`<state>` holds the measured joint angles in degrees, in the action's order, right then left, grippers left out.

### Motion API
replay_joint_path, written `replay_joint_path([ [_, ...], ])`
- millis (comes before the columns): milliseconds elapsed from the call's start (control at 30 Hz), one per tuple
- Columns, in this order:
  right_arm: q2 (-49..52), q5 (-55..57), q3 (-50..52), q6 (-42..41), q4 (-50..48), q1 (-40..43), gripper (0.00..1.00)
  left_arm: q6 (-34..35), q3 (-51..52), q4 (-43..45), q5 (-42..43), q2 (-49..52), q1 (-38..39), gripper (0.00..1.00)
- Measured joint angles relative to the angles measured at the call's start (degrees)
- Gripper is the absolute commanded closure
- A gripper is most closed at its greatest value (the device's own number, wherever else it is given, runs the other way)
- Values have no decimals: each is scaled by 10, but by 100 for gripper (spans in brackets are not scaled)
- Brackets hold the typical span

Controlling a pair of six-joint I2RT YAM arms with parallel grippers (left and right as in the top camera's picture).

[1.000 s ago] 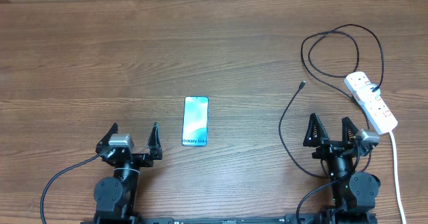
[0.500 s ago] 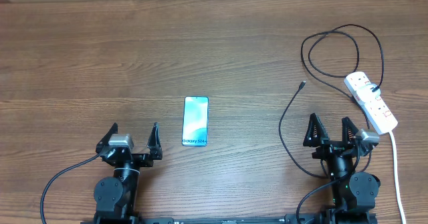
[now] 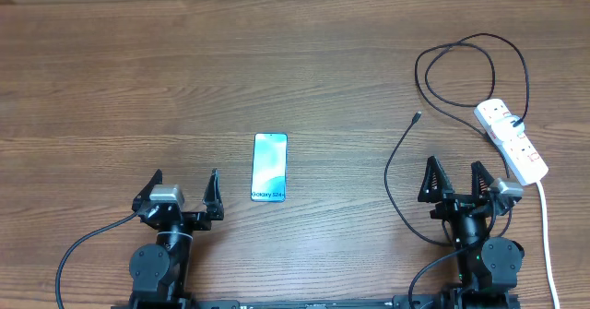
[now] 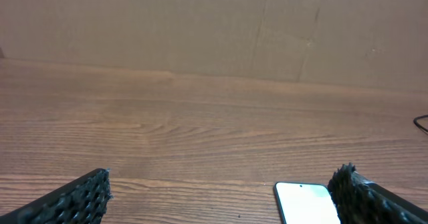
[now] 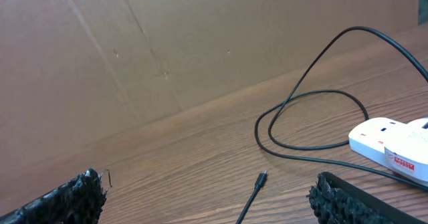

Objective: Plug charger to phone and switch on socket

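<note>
A wooden table [image 3: 184, 60] is shown from overhead, with two robot arms parked at the bottom edge of the frame. The left gripper [image 3: 184, 180], at lower left, is held with its fingers spread wide and nothing between them. The right gripper [image 3: 453, 168], at lower right, is likewise spread and empty. Both are judged to be held back in a ready pose so that the work area is left unobstructed — no step of the task appears begun. The phone [image 3: 269, 167] is laid flat just left of centre, screen lit and facing up, near the left gripper and up to its right. The charger [image 3: 387, 171], a thin black cable, is looped at upper right. Its small plug [image 3: 418, 117] is left free on the wood right of centre, well apart from the phone and above the right gripper — probably that arm's first pick. The socket [image 3: 512, 141], a white power strip, is set at the right edge, with its white cord [image 3: 546, 235] trailing toward the bottom. Compared with the earlier frames, nothing is found changed: arms, phone, cable and strip are placed as before.
</note>
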<state>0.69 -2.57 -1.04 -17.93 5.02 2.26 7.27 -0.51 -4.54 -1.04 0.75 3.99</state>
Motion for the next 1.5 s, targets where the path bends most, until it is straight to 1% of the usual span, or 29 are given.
replay_joint_path([
  [1167, 0, 0, 0, 0, 0, 0, 0, 0, 0, 1, 0, 0, 0, 0],
  [1500, 0, 0, 0, 0, 0, 0, 0, 1, -1, -2, 33, 0, 0, 0],
])
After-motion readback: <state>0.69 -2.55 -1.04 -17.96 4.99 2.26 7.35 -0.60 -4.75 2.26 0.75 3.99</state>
